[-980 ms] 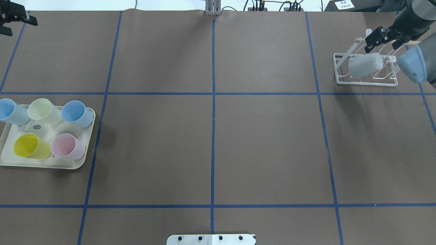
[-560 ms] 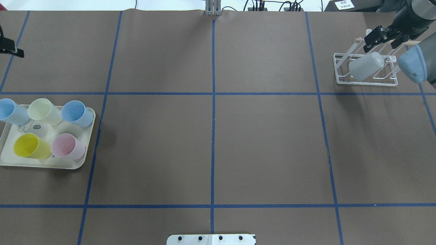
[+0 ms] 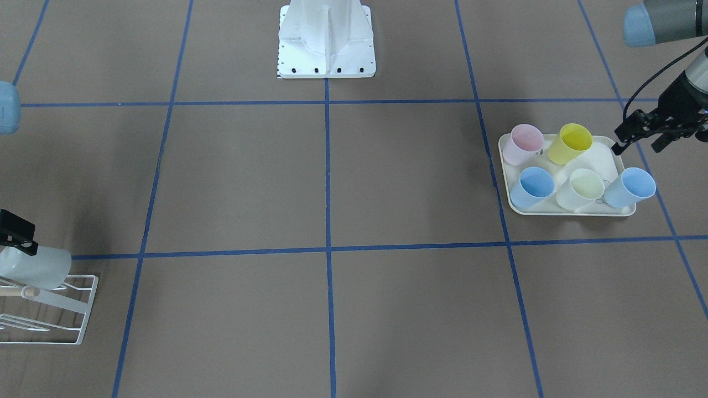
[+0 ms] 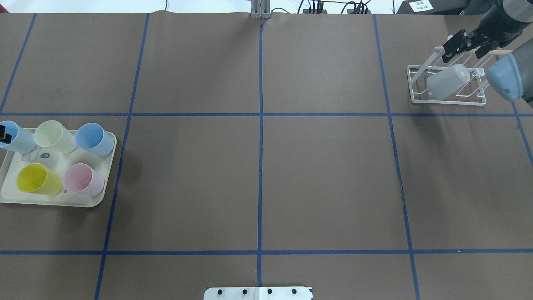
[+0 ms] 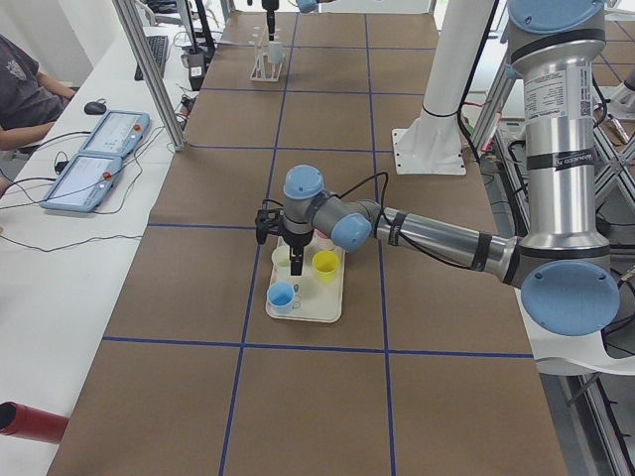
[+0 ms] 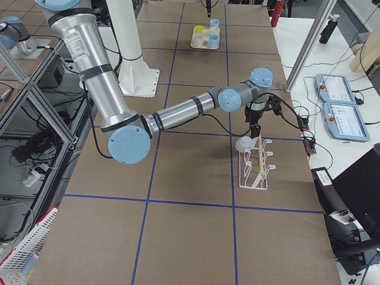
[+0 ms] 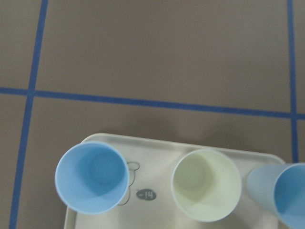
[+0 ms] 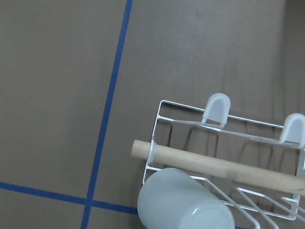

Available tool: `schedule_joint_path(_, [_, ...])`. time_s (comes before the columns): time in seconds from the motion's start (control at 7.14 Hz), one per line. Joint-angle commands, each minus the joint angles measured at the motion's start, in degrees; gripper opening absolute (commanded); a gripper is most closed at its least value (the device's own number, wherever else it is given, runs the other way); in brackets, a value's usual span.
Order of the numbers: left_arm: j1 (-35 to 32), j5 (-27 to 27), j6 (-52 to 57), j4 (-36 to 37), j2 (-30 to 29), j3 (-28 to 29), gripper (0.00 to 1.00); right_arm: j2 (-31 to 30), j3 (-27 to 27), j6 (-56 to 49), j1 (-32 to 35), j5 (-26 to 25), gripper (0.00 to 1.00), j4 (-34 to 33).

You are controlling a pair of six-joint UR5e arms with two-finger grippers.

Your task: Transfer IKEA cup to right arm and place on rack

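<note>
Comparing with the overhead view 1.0 s ago, the left tool (image 3: 637, 148) has travelled from the far left corner of the desk (image 4: 325, 179) down to the cream tray (image 4: 54, 200). It now hangs over the tray's outer edge, beside the light-blue cup (image 4: 18, 139). The right tool (image 4: 462, 53) has drawn slightly back from the white cup (image 4: 447, 81). That cup has settled from near level to a steeper tilt.

Left arm: the forearm reaches low and near level across the desk, and the wrist points the tool downward. Its fingers are spread wide and hold nothing.

Right arm: the forearm extends near level from the base, and the wrist points straight down above the white wire rack (image 4: 441, 102). Its fingers stand apart and clear of the cup, holding nothing.

Task item: the white cup rests tilted on the rack prongs at the far right of the desk. Its base faces up, just beside the wooden dowel (image 8: 214, 167).

The tray also carries a pale-green cup (image 4: 54, 135), a blue cup (image 4: 93, 139), a yellow cup (image 4: 37, 179) and a pink cup (image 4: 83, 179), all upright with mouths up.
</note>
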Motion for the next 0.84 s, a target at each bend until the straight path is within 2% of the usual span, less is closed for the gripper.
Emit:
schedule_joint_path(0.0, [2.34, -0.23, -0.46, -0.09, 1.24, -0.31, 1.0, -0.08, 0.66, 0.0, 0.0, 0.6, 1.0, 0.07])
schedule_joint_path(0.42, [6.63, -0.41, -0.64, -0.27, 1.24, 1.09, 1.0, -0.35, 1.81, 0.0, 0.0, 0.69, 1.0, 0.07])
schedule_joint_path(0.7, [10.6, -0.41, -0.64, -0.36, 0.89, 2.67, 1.0, -1.66, 4.78, 0.09, 0.0, 1.12, 1.0, -0.02])
